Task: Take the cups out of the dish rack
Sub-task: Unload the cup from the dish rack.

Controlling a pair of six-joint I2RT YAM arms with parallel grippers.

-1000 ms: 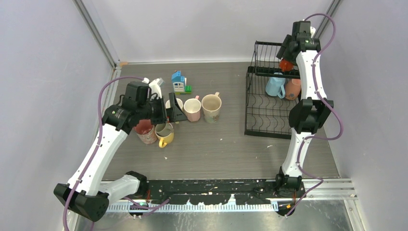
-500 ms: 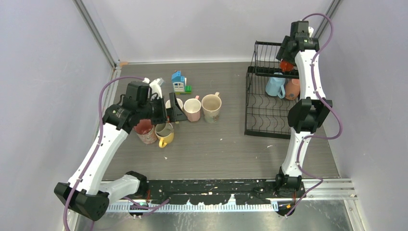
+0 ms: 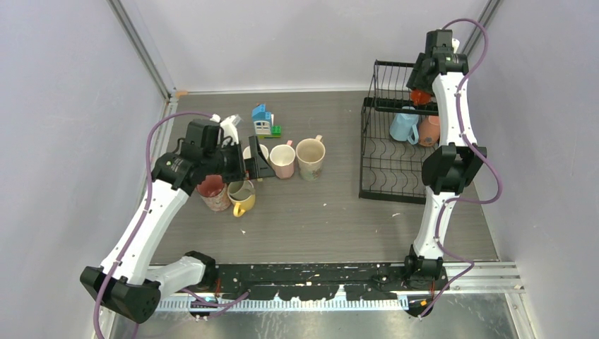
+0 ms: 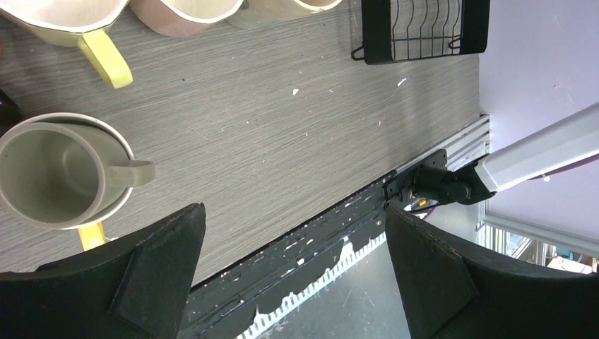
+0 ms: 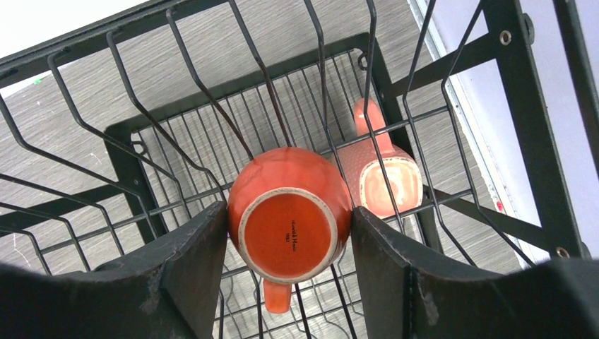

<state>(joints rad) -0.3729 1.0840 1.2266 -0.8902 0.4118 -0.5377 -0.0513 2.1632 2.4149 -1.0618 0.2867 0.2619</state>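
Cups on the table: we count six, and one sits inside another.
Cups in the dish rack: we count three.
Cups in all: we count nine.
Dish rack: we see one.
Toy house: we see one.
Robot arms: we see two.

Dish rack at right, cup on its upper shelf, two cups below, other cups grouped left

Atop dish rack, orange cup
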